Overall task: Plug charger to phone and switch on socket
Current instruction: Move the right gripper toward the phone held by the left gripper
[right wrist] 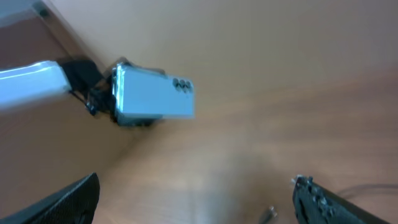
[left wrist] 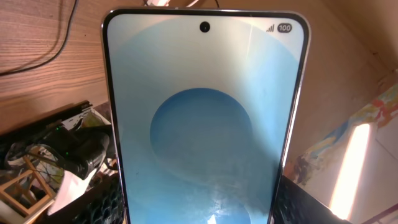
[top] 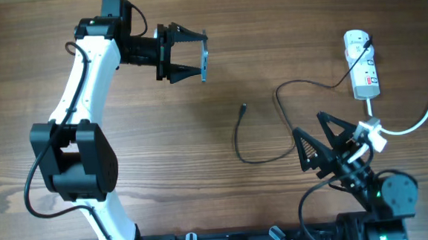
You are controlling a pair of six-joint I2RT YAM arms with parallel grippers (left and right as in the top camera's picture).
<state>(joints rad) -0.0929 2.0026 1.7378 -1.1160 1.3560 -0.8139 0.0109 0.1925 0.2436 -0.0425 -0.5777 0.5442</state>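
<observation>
Left gripper clamped on flat glossy smartphone with pale-blue screen; right gripper spread wide, holding nothing.
Phone upper left, edge-on from overhead. Thin black charger cable loops over wood-grain table at centre, small connector tip lying free. White elongated plastic power strip far right.

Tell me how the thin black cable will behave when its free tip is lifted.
Probably floppy: the cable lies in loose curves on the table, so it should sag and trail. Likely light, being so thin. Its far end seems plugged into the power strip, so a long pull may tug that.
</observation>
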